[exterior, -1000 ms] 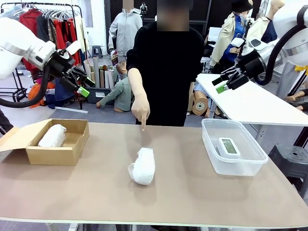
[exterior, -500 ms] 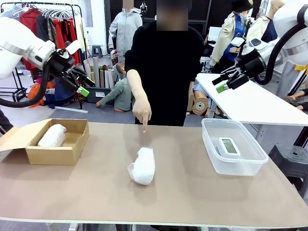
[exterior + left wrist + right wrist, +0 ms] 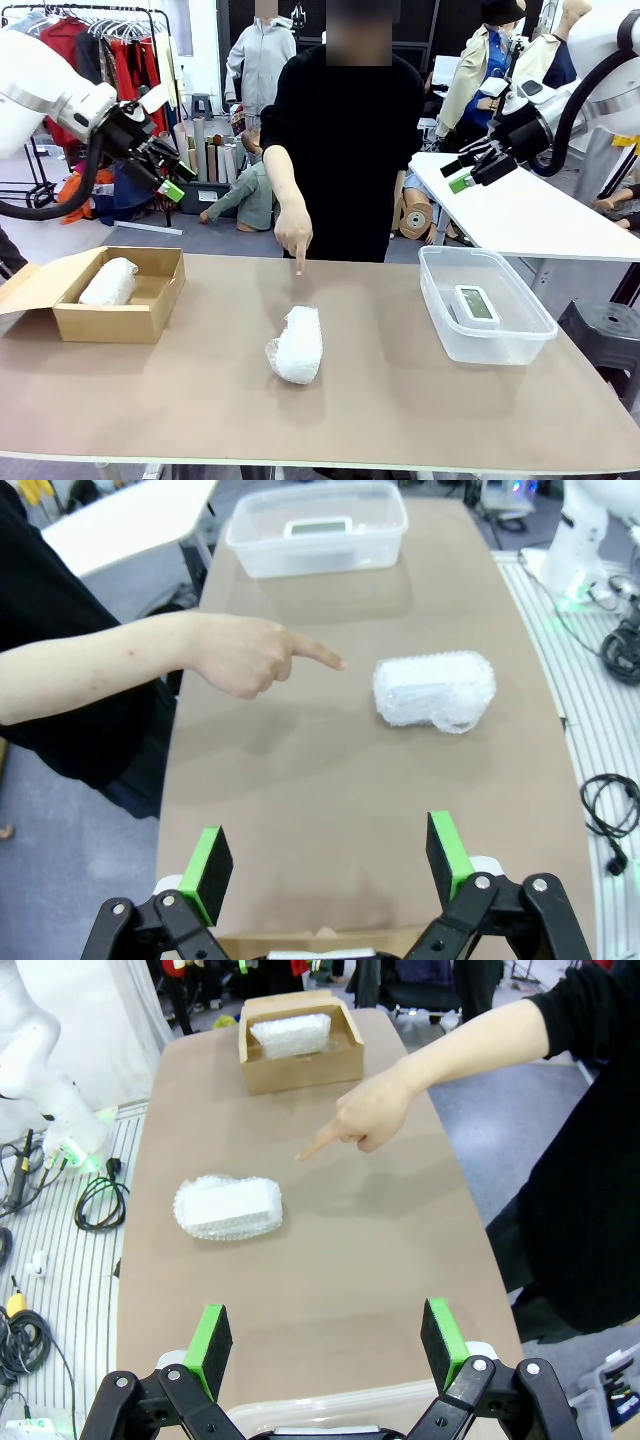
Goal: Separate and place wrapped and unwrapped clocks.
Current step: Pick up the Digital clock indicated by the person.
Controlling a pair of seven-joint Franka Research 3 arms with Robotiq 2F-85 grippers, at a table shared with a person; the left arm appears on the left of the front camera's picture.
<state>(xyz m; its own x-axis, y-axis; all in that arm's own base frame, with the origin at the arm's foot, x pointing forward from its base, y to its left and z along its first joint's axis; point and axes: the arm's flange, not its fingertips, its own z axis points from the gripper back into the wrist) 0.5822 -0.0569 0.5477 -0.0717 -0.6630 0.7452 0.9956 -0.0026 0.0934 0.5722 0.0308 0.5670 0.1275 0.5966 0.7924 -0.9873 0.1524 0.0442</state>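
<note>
One wrapped clock [image 3: 297, 345] [image 3: 435, 690] [image 3: 228, 1208], a white crinkly bundle, lies on the brown table near its middle. The person's hand [image 3: 294, 233] points a finger down at the table just behind it. A second wrapped clock [image 3: 109, 282] [image 3: 290, 1034] rests inside the cardboard box [image 3: 150, 316]. The unwrapped clock [image 3: 475, 303] [image 3: 317, 527], white with a grey-green screen, lies in the clear plastic tub [image 3: 448, 330]. My left gripper [image 3: 168, 178] [image 3: 328, 865] hangs open high above the box. Over the tub, my right gripper [image 3: 458, 172] [image 3: 327, 1341] hangs open in the air. Both hold nothing.
The box's lid flap [image 3: 35, 285] folds out to the left. A white table [image 3: 540, 215] stands behind the tub at the right. The person stands at the table's far edge. Bare tabletop [image 3: 380, 420] lies in front of the middle bundle.
</note>
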